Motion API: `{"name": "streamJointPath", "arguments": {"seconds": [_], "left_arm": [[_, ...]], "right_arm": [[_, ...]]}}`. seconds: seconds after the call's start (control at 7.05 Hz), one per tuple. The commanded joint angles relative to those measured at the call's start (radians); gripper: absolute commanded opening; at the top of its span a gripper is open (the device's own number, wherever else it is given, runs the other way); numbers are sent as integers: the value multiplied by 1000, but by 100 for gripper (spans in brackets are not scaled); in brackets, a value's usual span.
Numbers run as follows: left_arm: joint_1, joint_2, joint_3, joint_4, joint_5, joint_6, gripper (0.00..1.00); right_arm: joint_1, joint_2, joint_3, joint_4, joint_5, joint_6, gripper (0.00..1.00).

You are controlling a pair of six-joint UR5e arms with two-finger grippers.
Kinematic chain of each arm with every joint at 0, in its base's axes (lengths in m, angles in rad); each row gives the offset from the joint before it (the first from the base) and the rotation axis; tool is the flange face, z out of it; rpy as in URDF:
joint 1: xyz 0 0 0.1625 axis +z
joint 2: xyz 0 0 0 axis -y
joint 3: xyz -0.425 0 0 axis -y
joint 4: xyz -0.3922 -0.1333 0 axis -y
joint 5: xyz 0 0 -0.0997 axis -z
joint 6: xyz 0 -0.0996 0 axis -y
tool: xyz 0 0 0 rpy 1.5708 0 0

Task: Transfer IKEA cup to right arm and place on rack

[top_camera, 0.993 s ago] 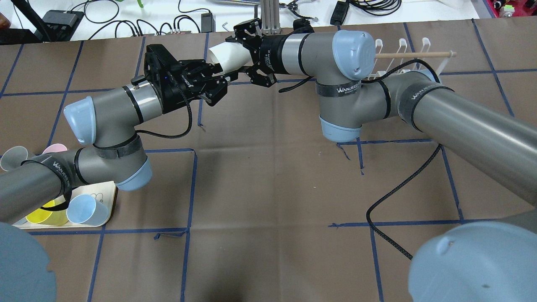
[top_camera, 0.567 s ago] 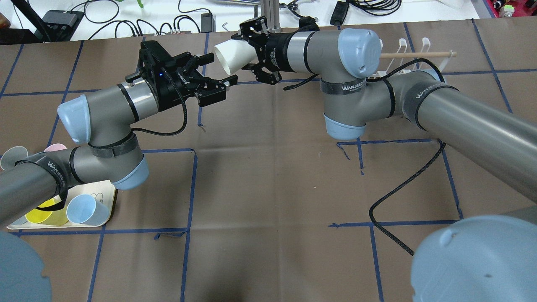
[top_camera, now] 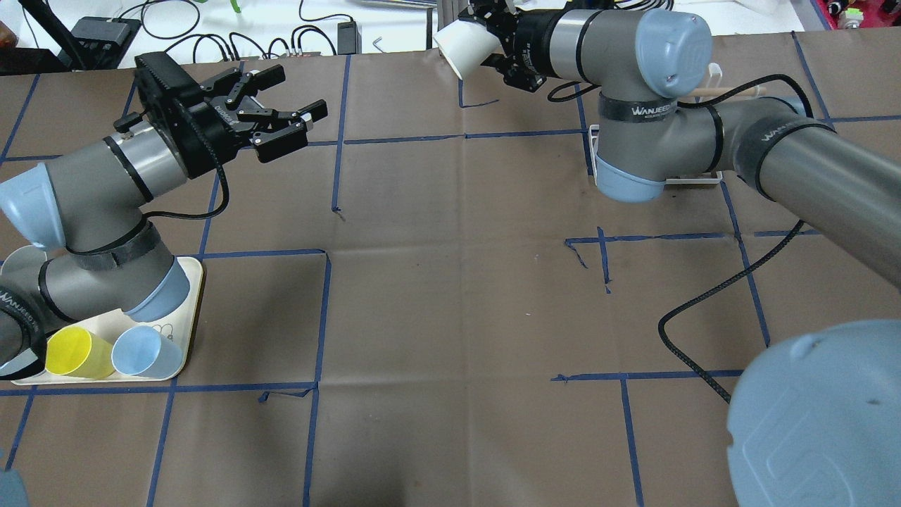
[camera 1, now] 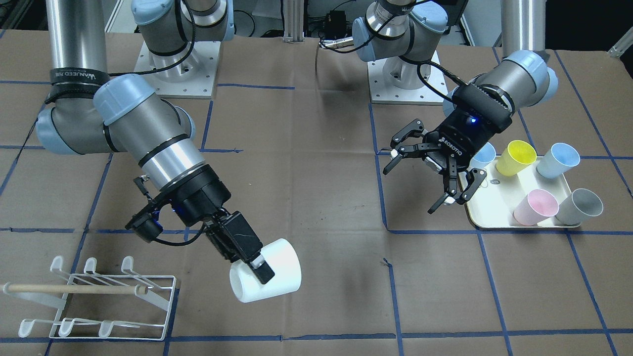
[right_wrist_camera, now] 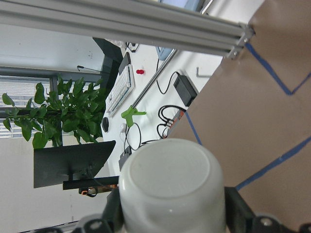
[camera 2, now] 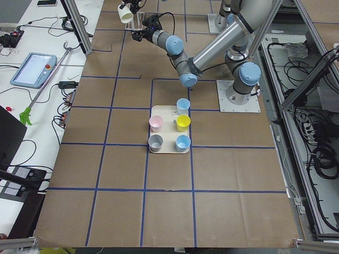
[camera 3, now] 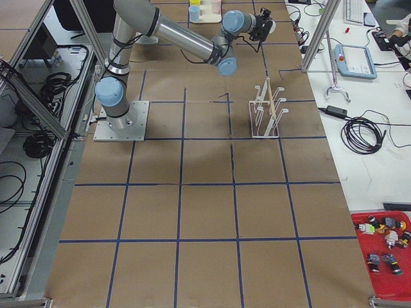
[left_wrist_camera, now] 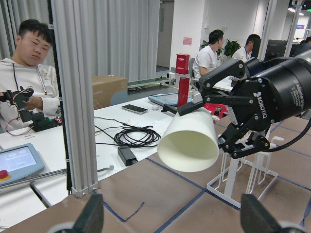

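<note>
Overhead view: behind the robot, looking forward and down on the brown paper-covered table (top_camera: 450,317). Front-facing view: opposite side, steep, facing the robot. Side views: high, distant, one per table end. Wrist views: close; both show the white plastic cup (left_wrist_camera: 188,145).

Matt plastic cup (camera 1: 283,277), wire rack (camera 1: 94,297) (wooden dowel (camera 1: 74,288)), brown paper table (camera 1: 316,198)

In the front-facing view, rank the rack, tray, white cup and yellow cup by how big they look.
1. rack
2. tray
3. white cup
4. yellow cup
The white cup is held up nearer the camera, so its lead over the yellow cup is unsure.
</note>
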Motion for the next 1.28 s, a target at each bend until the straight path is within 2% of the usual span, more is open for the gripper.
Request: {"name": "streamJointPath", "arguments": {"seconds": [0.0,0.14,0.28,0.43,0.71,0.85,1.13], "left_arm": [[23,-27,16,-12,3,-4,99],[21,-41,54,-56,96,-31,99],[15,-47,129,-109,241,-103,99],[2,-57,190,-219,337,-117,99],[-67,-71,313,-429,588,-137,99],[-112,-62,368,-602,758,-178,99],[-179,-29,393,-833,900,-261,100]], "right_arm": [[-36,-4,-18,22,-161,-541,31],[-62,-10,-26,22,-222,-733,31],[-105,-21,-35,25,-231,-901,31],[-153,-27,-26,28,-229,-945,31],[-204,-10,-23,25,-228,-1023,31],[-216,22,-26,19,-226,-1074,31],[-237,63,-21,11,-229,-1106,31]]}}
